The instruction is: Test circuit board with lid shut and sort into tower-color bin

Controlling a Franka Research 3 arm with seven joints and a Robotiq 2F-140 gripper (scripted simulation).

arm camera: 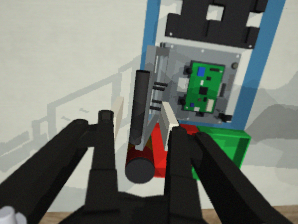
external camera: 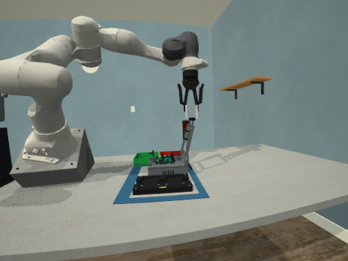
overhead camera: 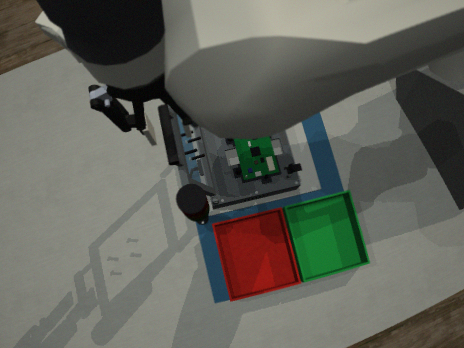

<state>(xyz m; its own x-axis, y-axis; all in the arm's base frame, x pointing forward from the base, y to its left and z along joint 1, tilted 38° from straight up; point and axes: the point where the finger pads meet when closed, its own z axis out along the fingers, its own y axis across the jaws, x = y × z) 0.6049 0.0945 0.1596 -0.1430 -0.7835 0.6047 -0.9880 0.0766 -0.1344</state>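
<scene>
The green circuit board (overhead camera: 256,155) (arm camera: 202,92) (external camera: 165,159) lies face up on the plate of the grey tester (overhead camera: 250,197) (arm camera: 170,85). The tester's lid (overhead camera: 175,140) (external camera: 187,142) (arm camera: 140,100) stands open, nearly upright, with its black handle at the top. My gripper (overhead camera: 167,132) (external camera: 190,109) (arm camera: 141,109) hangs just above the handle, fingers partly apart with nothing between them. In the wrist view the handle shows in line with the gap between the fingers. The signal tower (overhead camera: 192,201) (arm camera: 140,167) stands beside the tester's corner.
The red bin (overhead camera: 255,252) (arm camera: 159,147) and the green bin (overhead camera: 327,235) (arm camera: 225,145) stand side by side past the tester. The black tray (arm camera: 215,25) (external camera: 161,185) lies at the other end of the blue-edged mat (overhead camera: 325,145). The latch hook (overhead camera: 292,167) stands on the tester's far edge.
</scene>
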